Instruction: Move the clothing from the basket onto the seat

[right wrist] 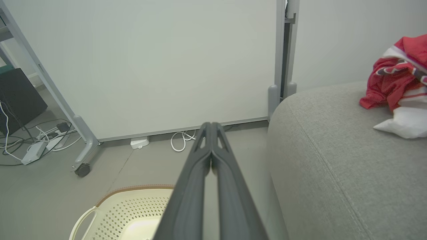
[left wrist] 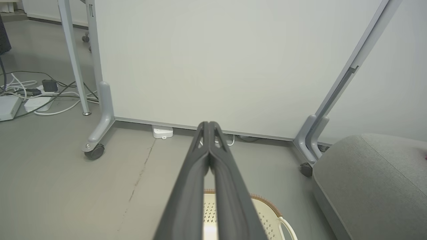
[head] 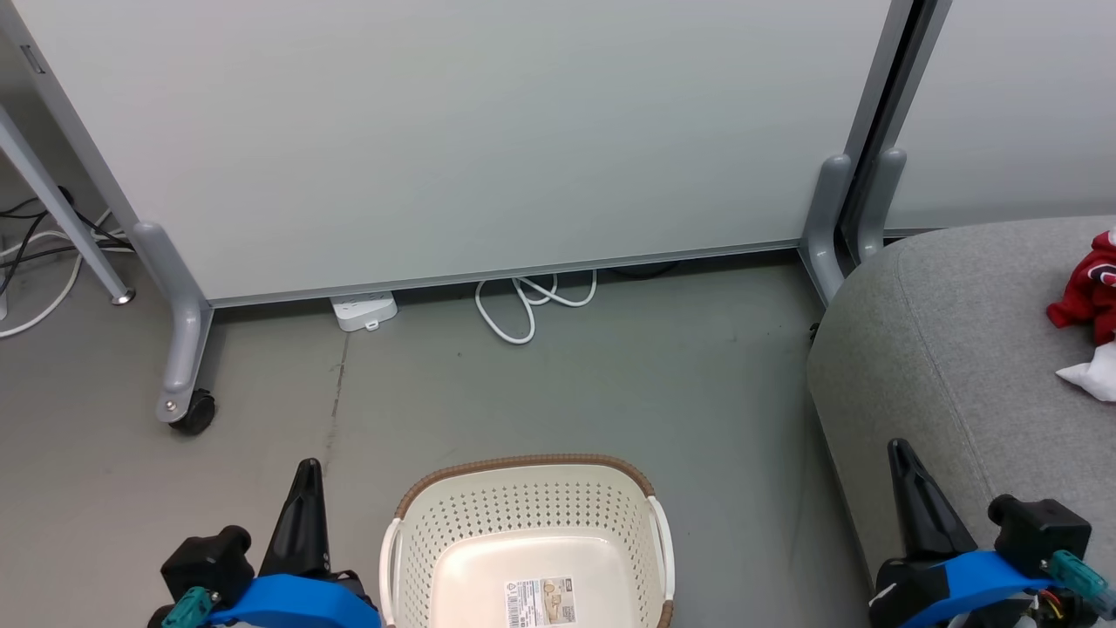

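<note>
Grey floor [head: 610, 392] runs up to pale partition panels [head: 436, 131] on wheeled feet, with a white power strip [head: 364, 310] and a looped white cable [head: 523, 310] lying at the foot of the nearest panel, both well ahead of the two arms. Low in the head view, the left gripper [head: 307, 471] has its two dark fingers pressed together into one narrow point with nothing between them; its own wrist view shows the tips meeting. The right gripper [head: 900, 453] is closed just as tightly and grips nothing, its tip showing against the near-left edge of the seat [head: 942, 349], a large grey woven-fabric piece with a rounded corner. Between the two grippers stands the basket [head: 523, 460], cream, perforated and brown-rimmed. It is just to the right of the left gripper and further from the right one, and its smooth bottom shows a label sticker [head: 540, 602]. The clothing [head: 1090, 292] lies bunched on top of the seat, ahead of the right gripper and off to its right, well apart from its fingers — red fabric with white trim and dark-and-white markings, and a white fold of cloth [head: 1094, 373] touching its near side.
</note>
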Motion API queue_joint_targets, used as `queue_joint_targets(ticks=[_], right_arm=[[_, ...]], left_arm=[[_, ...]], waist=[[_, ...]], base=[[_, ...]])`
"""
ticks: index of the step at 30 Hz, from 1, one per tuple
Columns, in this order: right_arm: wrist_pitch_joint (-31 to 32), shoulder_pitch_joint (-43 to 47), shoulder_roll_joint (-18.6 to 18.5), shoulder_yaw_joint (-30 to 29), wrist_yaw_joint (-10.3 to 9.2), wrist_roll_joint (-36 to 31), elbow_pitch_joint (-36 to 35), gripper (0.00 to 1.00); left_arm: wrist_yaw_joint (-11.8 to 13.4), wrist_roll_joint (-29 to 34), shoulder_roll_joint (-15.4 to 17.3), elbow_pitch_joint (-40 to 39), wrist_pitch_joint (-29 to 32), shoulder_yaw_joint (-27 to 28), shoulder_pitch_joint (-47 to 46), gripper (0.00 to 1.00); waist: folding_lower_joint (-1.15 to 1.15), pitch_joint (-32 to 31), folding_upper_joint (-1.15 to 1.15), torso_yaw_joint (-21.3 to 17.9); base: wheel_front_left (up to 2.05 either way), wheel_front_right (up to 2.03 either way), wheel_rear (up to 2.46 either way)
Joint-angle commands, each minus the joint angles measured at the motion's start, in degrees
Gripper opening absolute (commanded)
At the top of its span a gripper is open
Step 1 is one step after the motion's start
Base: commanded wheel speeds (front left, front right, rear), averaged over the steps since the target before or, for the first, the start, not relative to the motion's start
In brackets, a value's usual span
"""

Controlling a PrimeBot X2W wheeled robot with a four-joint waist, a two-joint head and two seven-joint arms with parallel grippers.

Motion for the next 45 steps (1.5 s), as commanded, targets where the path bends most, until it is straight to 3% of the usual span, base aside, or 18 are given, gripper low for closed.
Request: queue_joint_targets(ticks=[1, 23, 45], right_arm=[[0.47, -1.15, 0.00, -0.30, 0.00, 2.42, -1.05, 0.00], [5.59, -1.85, 0.55, -1.42, 0.00, 24.63, -2.17, 0.00], [9.86, -2.55, 1.02, -2.50, 0.00, 42.03, -2.77, 0.00]], left_arm=[[-0.18, -2.23, 0.03, -1.12, 0.37, 0.56, -1.57, 0.00], [-0.86, -22.99, 0.03, -2.14, 5.54, 2.95, -2.73, 0.00], [-1.42, -39.30, 0.03, -2.77, 9.73, 4.94, -3.72, 0.00]], waist=[[0.00, 0.00, 0.00, -0.03], [0.00, -0.06, 0.00, -0.46], [0.00, -0.12, 0.00, -0.90]], base=[[0.00, 0.00, 0.00], [0.00, 0.00, 0.00], [0.00, 0.00, 0.00]])
